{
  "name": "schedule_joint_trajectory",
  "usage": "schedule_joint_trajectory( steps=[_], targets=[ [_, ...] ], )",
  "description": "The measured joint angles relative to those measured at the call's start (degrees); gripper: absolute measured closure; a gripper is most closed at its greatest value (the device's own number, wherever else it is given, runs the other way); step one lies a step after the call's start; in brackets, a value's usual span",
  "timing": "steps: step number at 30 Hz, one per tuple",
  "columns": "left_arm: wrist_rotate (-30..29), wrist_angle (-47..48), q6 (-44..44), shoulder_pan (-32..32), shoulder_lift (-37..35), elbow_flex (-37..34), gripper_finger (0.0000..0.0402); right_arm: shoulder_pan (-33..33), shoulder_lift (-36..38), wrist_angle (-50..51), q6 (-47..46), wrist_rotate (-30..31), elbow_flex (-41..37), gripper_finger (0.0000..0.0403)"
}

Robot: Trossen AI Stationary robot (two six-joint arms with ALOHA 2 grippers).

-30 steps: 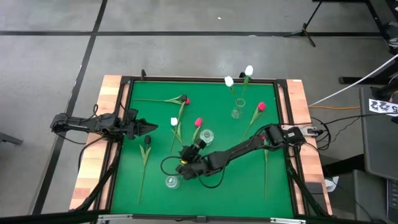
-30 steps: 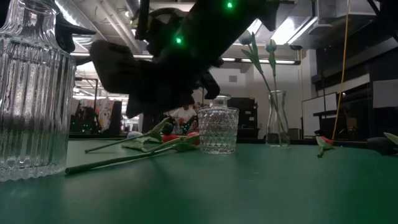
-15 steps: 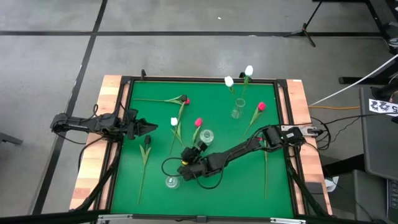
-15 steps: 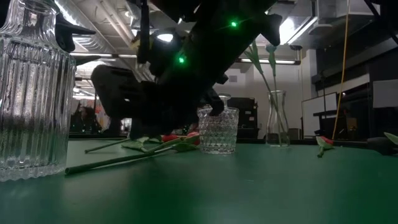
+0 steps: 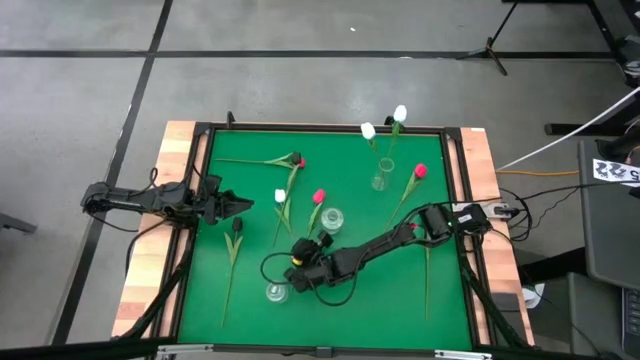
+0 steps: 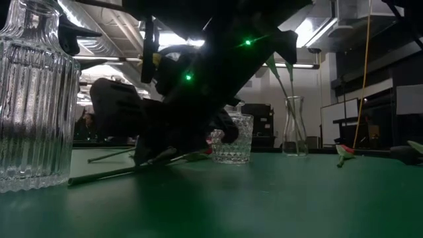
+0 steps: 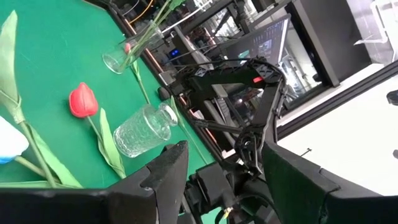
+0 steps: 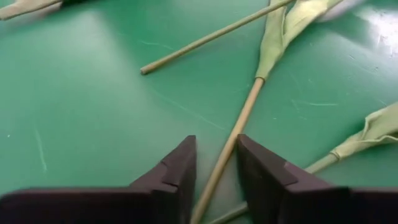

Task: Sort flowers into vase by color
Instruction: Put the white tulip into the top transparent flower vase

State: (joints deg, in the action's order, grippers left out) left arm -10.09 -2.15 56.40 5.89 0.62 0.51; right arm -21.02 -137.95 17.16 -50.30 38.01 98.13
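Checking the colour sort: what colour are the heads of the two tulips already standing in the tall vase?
White, both tulip heads; clearest in the high view.

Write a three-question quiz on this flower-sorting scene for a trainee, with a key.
1. True or false: the right gripper is shut on a stem.
2. What colour are the two flowers standing in the vase? A) white B) red C) dark
3. Fill in: the arm waiting at the side of the table is the ___ arm.

Key
1. False: it is open, with one finger on each side of the stem.
2. A
3. left; the left gripper is open and holds nothing.
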Motion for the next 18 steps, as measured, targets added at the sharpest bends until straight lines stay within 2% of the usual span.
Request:
schedule_joint_trajectory(
  steps=[4, 6, 10, 14, 18],
  targets=[
    [0.0, 0.0, -0.4, 0.0, 0.0, 0.0, 0.0202, 0.1, 0.0, 0.6, -2.6, -0.7, 0.0, 0.0371],
    [0.0, 0.0, -0.5, 0.0, 0.0, 0.0, 0.0202, 0.1, 0.0, 0.4, -3.4, -1.6, 0.0, 0.0392],
    [0.0, 0.0, -0.8, 0.0, 0.0, 0.0, 0.0202, 0.1, 0.0, 0.4, -5.9, -1.8, 0.0, 0.0383],
    [0.0, 0.0, -0.9, 0.0, 0.0, 0.0, 0.0202, -0.2, 0.5, 0.0, -6.6, -1.3, -0.1, 0.0397],
    [0.0, 0.0, -0.8, 0.0, 0.0, 0.0, 0.0202, -0.2, 1.9, 0.5, -6.5, -1.8, -0.3, 0.0394]
  ],
)
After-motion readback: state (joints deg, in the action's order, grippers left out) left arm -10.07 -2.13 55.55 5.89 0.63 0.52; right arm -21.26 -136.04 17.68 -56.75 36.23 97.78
